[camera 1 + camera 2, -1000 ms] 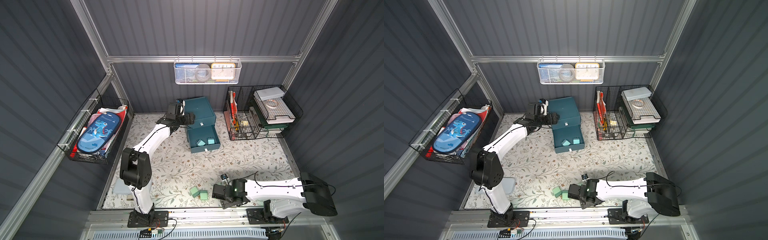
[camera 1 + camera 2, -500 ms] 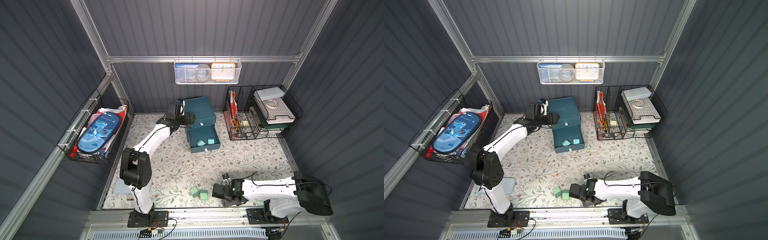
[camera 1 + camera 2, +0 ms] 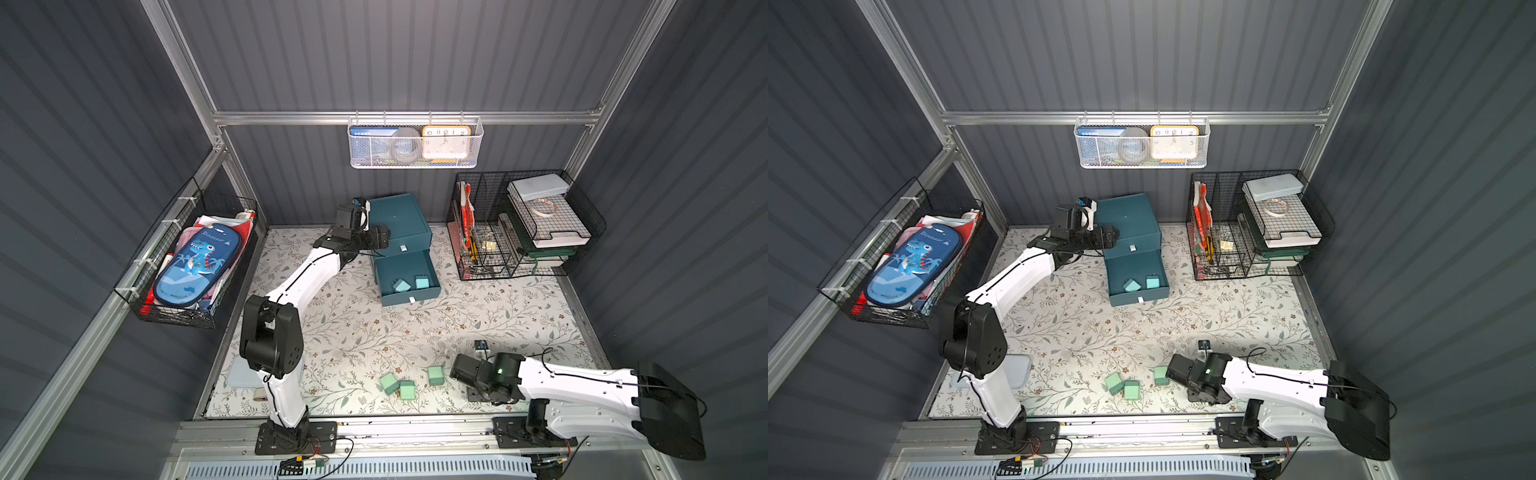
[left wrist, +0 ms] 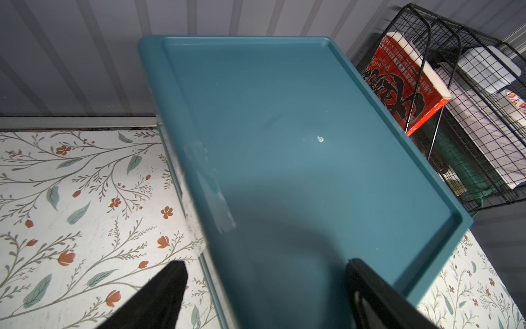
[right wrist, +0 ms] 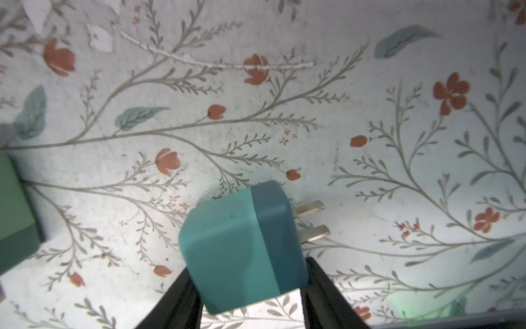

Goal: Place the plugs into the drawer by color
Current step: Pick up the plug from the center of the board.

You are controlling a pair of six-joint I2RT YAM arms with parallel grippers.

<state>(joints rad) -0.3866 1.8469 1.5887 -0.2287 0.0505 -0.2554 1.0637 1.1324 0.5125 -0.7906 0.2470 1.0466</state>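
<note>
My right gripper (image 5: 247, 284) closing around a turquoise rounded-cube plug (image 5: 227, 242), resting on floral mat (image 5: 284, 114), my left gripper (image 4: 264, 270) spread open above dark teal drawer cabinet (image 4: 284, 128)

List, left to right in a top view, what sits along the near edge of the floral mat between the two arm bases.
leftmost plug → middle plug → rightmost green plug, set a little apart → right gripper, its fingers around a turquoise plug.
</note>
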